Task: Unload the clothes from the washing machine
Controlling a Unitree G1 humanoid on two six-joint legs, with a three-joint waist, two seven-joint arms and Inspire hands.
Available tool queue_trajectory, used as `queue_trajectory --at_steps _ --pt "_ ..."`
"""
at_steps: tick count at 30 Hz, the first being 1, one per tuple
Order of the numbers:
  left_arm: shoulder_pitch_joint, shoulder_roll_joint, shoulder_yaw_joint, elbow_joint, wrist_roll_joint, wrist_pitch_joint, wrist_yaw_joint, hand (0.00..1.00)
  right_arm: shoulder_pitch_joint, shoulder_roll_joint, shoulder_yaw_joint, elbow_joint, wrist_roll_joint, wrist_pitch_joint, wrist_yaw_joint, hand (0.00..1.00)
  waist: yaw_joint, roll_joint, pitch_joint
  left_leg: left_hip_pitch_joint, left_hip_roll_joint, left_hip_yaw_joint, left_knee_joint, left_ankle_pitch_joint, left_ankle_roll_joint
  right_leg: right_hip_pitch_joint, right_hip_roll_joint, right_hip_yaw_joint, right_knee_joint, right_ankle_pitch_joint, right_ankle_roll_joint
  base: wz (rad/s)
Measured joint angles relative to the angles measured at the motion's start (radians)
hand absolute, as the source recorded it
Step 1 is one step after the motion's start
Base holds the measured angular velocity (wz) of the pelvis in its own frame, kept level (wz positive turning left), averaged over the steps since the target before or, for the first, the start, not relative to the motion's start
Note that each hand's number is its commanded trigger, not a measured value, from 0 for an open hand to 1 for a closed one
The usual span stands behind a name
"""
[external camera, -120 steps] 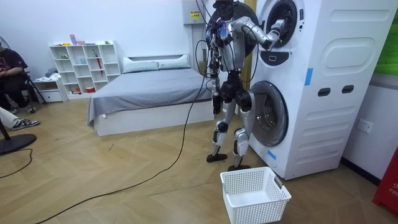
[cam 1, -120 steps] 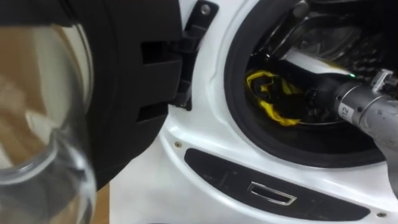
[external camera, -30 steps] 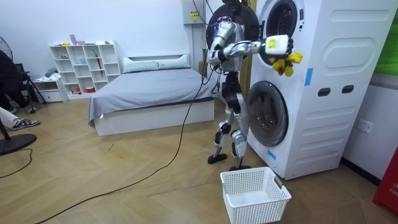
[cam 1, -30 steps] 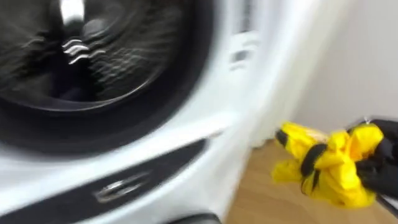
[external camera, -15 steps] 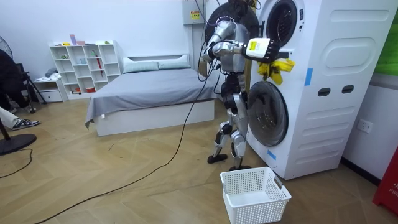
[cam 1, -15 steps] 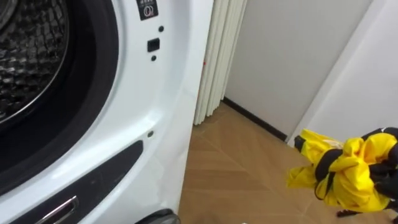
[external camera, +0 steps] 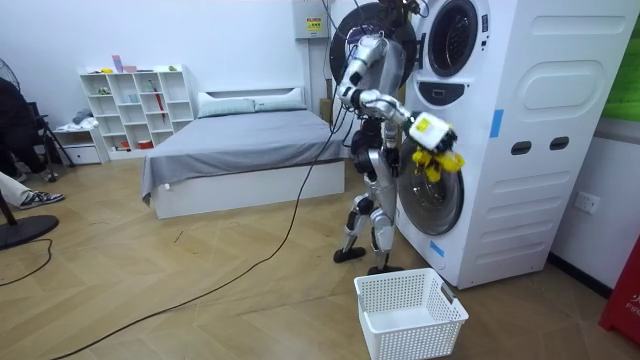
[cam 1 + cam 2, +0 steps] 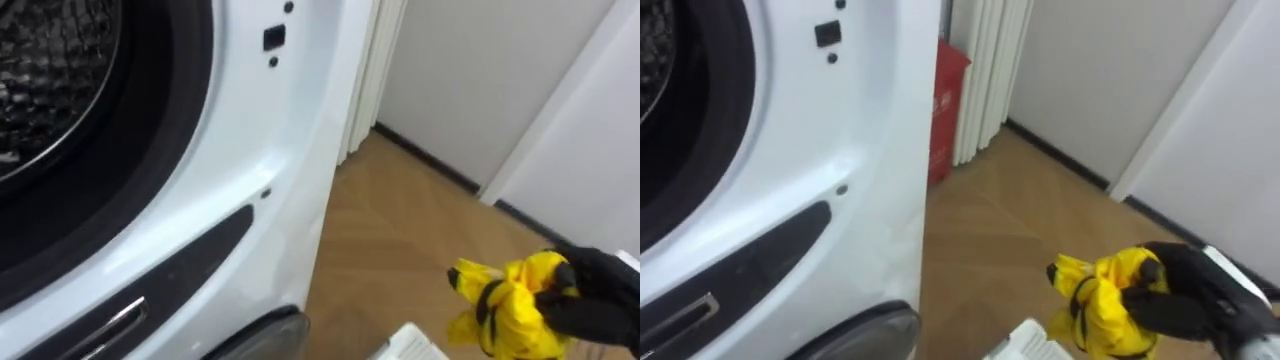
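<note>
Two stacked washing machines (image 7: 540,100), one yellow garment (image 8: 510,310), one white basket (image 7: 410,312), one bed (image 7: 240,150).

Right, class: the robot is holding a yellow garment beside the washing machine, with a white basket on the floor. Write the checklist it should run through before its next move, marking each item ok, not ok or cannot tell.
1. Yellow garment is out of the drum: ok, it hangs in front of the machine, over the floor.
2. Right hand has its fingers curled round the garment: ok.
3. White basket stands upright on the floor by the machine: ok.
4. Garment is directly above the basket: cannot tell; the room view puts it high over that area, but the depth is unclear.
5. More clothes remain in the drum: cannot tell.
</note>
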Motion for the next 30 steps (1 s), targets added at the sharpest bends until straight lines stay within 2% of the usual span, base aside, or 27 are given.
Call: queue_trajectory --at_steps 1,2,3,6,9,12,17,19,23,30 --pt "-0.015 -0.002 -0.023 -0.004 -0.016 -0.001 0.001 0.00 -0.016 0.000 0.026 0.059 -0.026 0.001 -0.025 1.00 0.012 0.011 -0.0029 -0.026 -0.003 -0.007 0.011 -0.001 0.002 -0.021 -0.005 -0.008 0.003 0.001 0.001 0.17" --pt "-0.021 -0.003 -0.034 -0.005 -0.030 -0.005 0.002 0.00 -0.026 0.000 0.040 0.089 -0.035 0.001 -0.037 1.00 0.018 0.017 -0.0022 -0.035 -0.004 -0.007 0.012 -0.001 0.002 -0.029 -0.008 -0.011 0.004 0.001 0.001 0.12" --pt "-0.027 -0.004 -0.053 -0.002 -0.048 -0.010 0.004 0.00 -0.041 0.000 0.069 0.142 -0.047 0.001 -0.059 1.00 0.033 0.027 -0.0063 -0.051 -0.006 -0.008 0.013 -0.001 0.003 -0.048 -0.009 -0.013 0.009 0.001 0.001 0.04" --pt "-0.042 -0.008 -0.055 0.003 -0.059 -0.013 0.010 0.00 -0.055 0.005 0.117 0.230 -0.083 -0.001 -0.102 1.00 0.062 0.050 -0.0080 -0.081 -0.004 -0.009 0.027 -0.001 0.003 -0.079 -0.009 -0.017 0.023 -0.002 -0.001 0.01" --pt "-0.041 -0.008 -0.050 -0.011 -0.059 -0.012 0.019 0.00 -0.061 0.005 0.136 0.255 -0.146 -0.002 -0.139 1.00 0.063 0.062 -0.0113 -0.117 -0.018 -0.046 0.035 0.004 0.011 -0.120 -0.020 -0.029 0.061 -0.018 -0.001 0.16" --pt "-0.041 -0.010 -0.062 -0.040 -0.084 -0.009 0.035 0.00 -0.100 0.006 0.139 0.363 -0.181 -0.021 -0.199 1.00 0.060 0.065 -0.0121 -0.138 -0.032 -0.093 0.039 0.006 0.022 -0.132 -0.027 -0.028 0.071 -0.025 0.004 0.21" --pt "-0.042 -0.027 -0.063 -0.050 -0.113 -0.005 0.037 0.00 -0.142 0.019 0.141 0.479 -0.253 -0.024 -0.295 1.00 0.062 0.086 -0.0238 -0.166 -0.042 -0.113 0.041 0.014 0.035 -0.162 -0.054 -0.057 0.085 -0.021 0.006 0.13" --pt "-0.043 -0.027 -0.073 -0.072 -0.118 -0.005 0.049 0.00 -0.147 0.027 0.142 0.528 -0.264 -0.043 -0.339 1.00 0.063 0.095 -0.0236 -0.188 -0.053 -0.124 0.041 0.020 0.043 -0.185 -0.065 -0.063 0.094 -0.021 0.010 0.19" --pt "-0.037 -0.027 -0.129 -0.109 -0.150 -0.004 0.061 0.00 -0.150 0.029 0.164 0.543 -0.263 -0.046 -0.410 1.00 0.063 0.117 -0.0194 -0.232 -0.076 -0.136 0.023 0.038 0.057 -0.229 -0.082 -0.067 0.090 -0.016 0.020 0.12" --pt "-0.038 -0.027 -0.162 -0.142 -0.156 -0.001 0.080 0.00 -0.155 0.029 0.182 0.568 -0.238 -0.078 -0.491 1.00 0.066 0.133 -0.0178 -0.273 -0.085 -0.149 0.011 0.050 0.062 -0.271 -0.097 -0.078 0.088 -0.013 0.024 0.07"
